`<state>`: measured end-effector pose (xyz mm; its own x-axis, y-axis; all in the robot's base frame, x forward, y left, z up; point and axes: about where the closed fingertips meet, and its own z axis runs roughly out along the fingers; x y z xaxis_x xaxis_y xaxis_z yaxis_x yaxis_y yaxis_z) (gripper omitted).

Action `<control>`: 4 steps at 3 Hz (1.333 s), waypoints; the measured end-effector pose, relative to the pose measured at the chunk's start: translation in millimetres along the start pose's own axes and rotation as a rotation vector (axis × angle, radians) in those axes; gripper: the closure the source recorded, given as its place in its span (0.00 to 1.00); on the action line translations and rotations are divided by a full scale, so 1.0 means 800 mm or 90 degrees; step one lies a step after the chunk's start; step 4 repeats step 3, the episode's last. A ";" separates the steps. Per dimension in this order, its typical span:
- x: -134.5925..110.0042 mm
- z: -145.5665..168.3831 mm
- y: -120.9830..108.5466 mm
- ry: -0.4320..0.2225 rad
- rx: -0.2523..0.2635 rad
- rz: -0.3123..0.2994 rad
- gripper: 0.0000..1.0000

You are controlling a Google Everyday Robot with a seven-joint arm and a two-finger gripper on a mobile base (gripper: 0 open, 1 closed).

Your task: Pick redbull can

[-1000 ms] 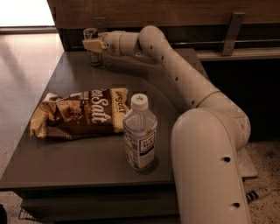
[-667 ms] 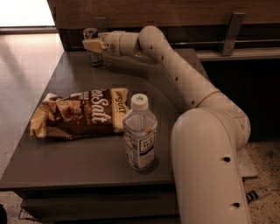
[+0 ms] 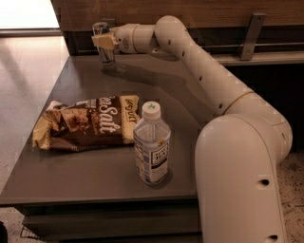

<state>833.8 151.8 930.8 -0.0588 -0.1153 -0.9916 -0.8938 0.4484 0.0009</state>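
The redbull can [image 3: 106, 53], slim with a silver top, is at the far left corner of the dark table [image 3: 85, 166]. My gripper [image 3: 105, 42] reaches it from the right and is shut on its upper half, with a cream finger [image 3: 102, 41] across its side. The can hangs upright just above the table top, and its shadow lies below it. The arm stretches back from the can to the lower right of the view.
A brown and cream snack bag [image 3: 85, 124] lies flat at the middle left of the table. A clear water bottle [image 3: 151, 147] with a white cap stands near the front edge. A wooden wall [image 3: 199, 9] with a ledge runs behind the table.
The can and the gripper have risen a little from the table top. The bag and the bottle have not moved.
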 end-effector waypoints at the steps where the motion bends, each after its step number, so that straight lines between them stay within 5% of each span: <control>1: -0.038 -0.031 0.003 0.008 0.019 -0.013 1.00; 3: -0.107 -0.076 -0.005 -0.020 0.045 -0.048 1.00; 4: -0.107 -0.076 -0.005 -0.020 0.045 -0.048 1.00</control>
